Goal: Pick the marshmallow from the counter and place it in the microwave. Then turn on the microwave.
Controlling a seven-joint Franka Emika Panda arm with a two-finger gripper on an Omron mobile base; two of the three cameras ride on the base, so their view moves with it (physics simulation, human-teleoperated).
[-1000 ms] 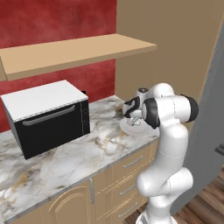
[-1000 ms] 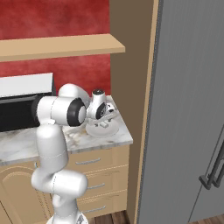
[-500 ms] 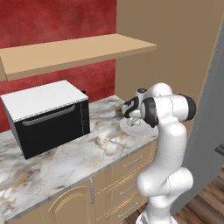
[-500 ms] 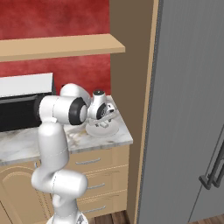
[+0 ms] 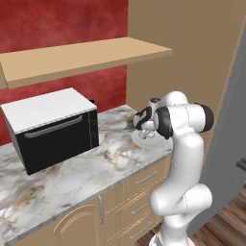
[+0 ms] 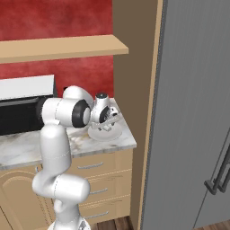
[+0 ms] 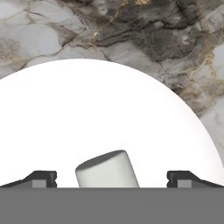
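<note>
Marshmallow (image 7: 107,169): one, lying on the white plate (image 7: 87,122); in the hand view it sat between the two dark fingertips, with a gap on each side.
Marshmallow's look: off-white, a short stubby cylinder with rounded edges, lying tilted, its flat end face turned up and to the left in the hand view; much smaller than the plate beneath it.
Gripper (image 7: 111,178): one; jaws stood wide apart on either side of the marshmallow, touching nothing and holding nothing. One fingertip (image 7: 41,177) showed at the left of the hand view and the other at the right.
Plate: one, round and plain white, resting on the counter (image 5: 77,178) near its right end, below the hand in both base views (image 5: 144,142) (image 6: 104,134).
Counter: one, white-grey marbled stone with dark and golden veins (image 7: 166,35); light wooden drawers with silver handles (image 5: 144,178) beneath it.
Drawers: three fronts could be counted under the counter's right end in the right base view (image 6: 96,188).
Black box with white top (image 5: 55,127): one, standing on the counter well to the left of the plate, a grey bar handle across its front.
Shelf (image 5: 86,56): one, light wood, on the red wall above the counter.
Tall grey doors (image 6: 197,112): two, standing side by side to the right of the counter's end.
</note>
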